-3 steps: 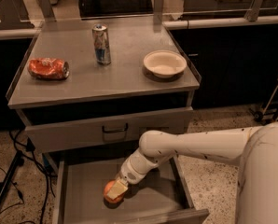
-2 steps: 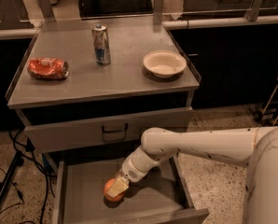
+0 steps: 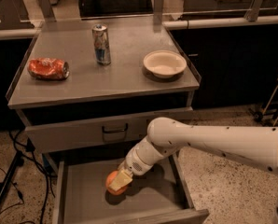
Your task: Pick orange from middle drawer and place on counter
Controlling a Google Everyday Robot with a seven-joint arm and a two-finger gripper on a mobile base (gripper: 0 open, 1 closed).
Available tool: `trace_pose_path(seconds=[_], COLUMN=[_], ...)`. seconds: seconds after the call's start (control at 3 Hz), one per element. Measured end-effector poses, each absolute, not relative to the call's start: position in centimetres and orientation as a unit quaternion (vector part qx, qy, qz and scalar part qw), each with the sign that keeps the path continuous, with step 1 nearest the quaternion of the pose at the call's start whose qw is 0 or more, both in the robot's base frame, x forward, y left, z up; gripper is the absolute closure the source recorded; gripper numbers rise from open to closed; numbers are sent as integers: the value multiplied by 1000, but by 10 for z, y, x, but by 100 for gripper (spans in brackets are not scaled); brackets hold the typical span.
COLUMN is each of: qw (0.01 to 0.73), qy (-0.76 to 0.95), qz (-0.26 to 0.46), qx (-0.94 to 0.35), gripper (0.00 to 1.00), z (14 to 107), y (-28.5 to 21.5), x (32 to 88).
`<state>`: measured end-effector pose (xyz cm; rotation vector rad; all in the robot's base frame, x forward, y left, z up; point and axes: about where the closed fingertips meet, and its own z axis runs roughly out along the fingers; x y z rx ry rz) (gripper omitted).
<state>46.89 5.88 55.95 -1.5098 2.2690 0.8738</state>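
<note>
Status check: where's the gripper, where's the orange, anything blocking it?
Gripper down in open shallow grey metal middle drawer, holding small round orange. Orange lifted off drawer floor. Nothing else seen in drawer.

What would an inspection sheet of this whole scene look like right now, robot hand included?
Surface: grey counter holding three things; drawer below it pulled open.
Job's things: orange held above the drawer floor, not yet on the counter.
Clutter: crushed red can, upright can and white bowl, all on the counter.
Gripper: gripper down in the drawer, holding the orange.
Cables: black cables on the floor at left.
Surroundings: speckled floor; closed drawer front with a handle above the open drawer.
</note>
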Motion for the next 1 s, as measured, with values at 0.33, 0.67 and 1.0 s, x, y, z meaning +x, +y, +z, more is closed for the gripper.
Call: trace_pose_path(seconds=[0.33,0.67,1.0], qw=[146,175,202], qy=[782,770,761], qz=[300,290,270], qx=[-526,-541,-554], gripper=[100,100,100], z=[569,607,650], y=[61,68,71], x=[472,483,496])
